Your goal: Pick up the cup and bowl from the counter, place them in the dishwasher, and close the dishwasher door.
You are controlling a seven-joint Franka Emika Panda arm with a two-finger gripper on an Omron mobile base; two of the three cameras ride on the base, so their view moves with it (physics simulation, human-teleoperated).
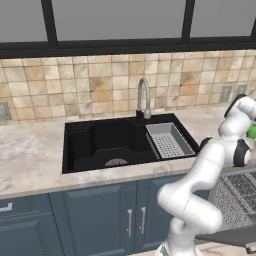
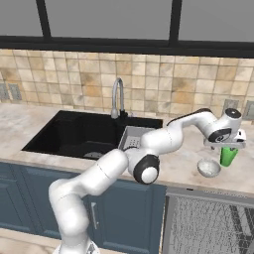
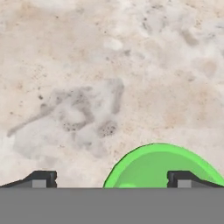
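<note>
The bright green cup (image 2: 228, 157) stands upright on the marbled counter (image 2: 183, 166) at the far right, with the pale glossy bowl (image 2: 209, 168) just to its left. My gripper (image 2: 230, 147) hangs directly over the cup, pointing down, and it is open. In the hand view the cup (image 3: 159, 167) lies low and right; one fingertip (image 3: 183, 178) sits over its mouth, the other well outside its rim. In the left base view the cup (image 1: 252, 131) peeks out behind my forearm. The dishwasher (image 2: 208, 225) below stands open, wire rack showing, its door (image 1: 227, 236) folded down.
A black sink (image 1: 107, 142) with a grey strainer tray (image 1: 169, 140) and a chrome faucet (image 1: 144, 97) lies left of the cup and bowl. The tiled wall (image 2: 149, 79) runs behind the counter. Dark blue cabinets (image 1: 100, 215) sit under the sink.
</note>
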